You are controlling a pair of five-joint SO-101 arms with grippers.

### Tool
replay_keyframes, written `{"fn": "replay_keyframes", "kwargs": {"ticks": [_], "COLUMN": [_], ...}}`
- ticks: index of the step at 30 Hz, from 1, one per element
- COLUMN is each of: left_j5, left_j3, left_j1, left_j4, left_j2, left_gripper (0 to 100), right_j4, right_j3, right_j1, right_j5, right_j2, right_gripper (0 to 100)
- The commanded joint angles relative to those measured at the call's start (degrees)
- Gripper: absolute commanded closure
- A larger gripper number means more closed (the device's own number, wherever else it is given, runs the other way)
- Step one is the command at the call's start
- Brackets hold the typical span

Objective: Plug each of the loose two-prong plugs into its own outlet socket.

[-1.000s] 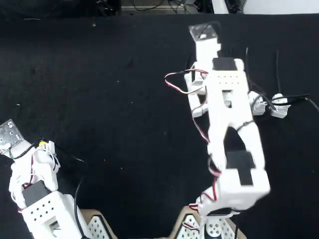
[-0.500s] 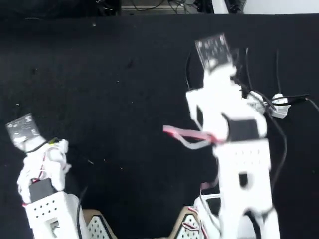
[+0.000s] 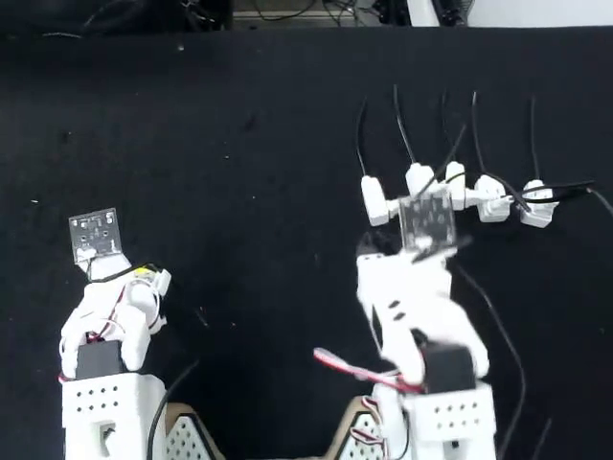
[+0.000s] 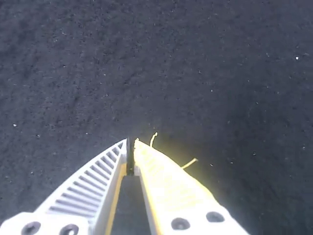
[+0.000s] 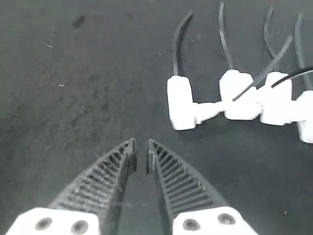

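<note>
The row of white plugs (image 5: 232,110) lies crosswise just ahead of the right gripper (image 5: 141,156), its fingers barely parted and empty, and well apart from the left gripper (image 4: 131,156), closed on nothing.

Robotics lab bench; black-draped table (image 3: 192,144); cable clutter (image 3: 330,10) behind

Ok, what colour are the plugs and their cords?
The plugs are white, the cords black; the right wrist view shows them best.
</note>
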Motion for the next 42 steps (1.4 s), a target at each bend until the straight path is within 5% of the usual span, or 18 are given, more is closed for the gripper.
{"fn": "replay_keyframes", "kwargs": {"ticks": [1,14,23,42], "left_j5": [-0.09,-0.09,0.26,0.26], "left_j3": [-2.07,4.18,7.78,9.01], "left_j1": [-0.75,14.55,10.59,10.07], "left_j4": [0.18,4.13,4.22,8.44], "left_j2": [-0.62,-0.62,-0.62,-10.90], "left_gripper": [96,96,96,96], "right_j4": [5.01,4.57,18.46,18.37], "right_j3": [3.30,18.42,19.56,19.56], "right_j1": [-2.20,-1.93,-1.93,-1.93], "right_j5": [-0.88,-0.70,-0.53,-0.44], "right_j2": [-11.74,-20.35,-20.79,-20.97], "right_gripper": [97.5,97.4,97.5,97.5]}}
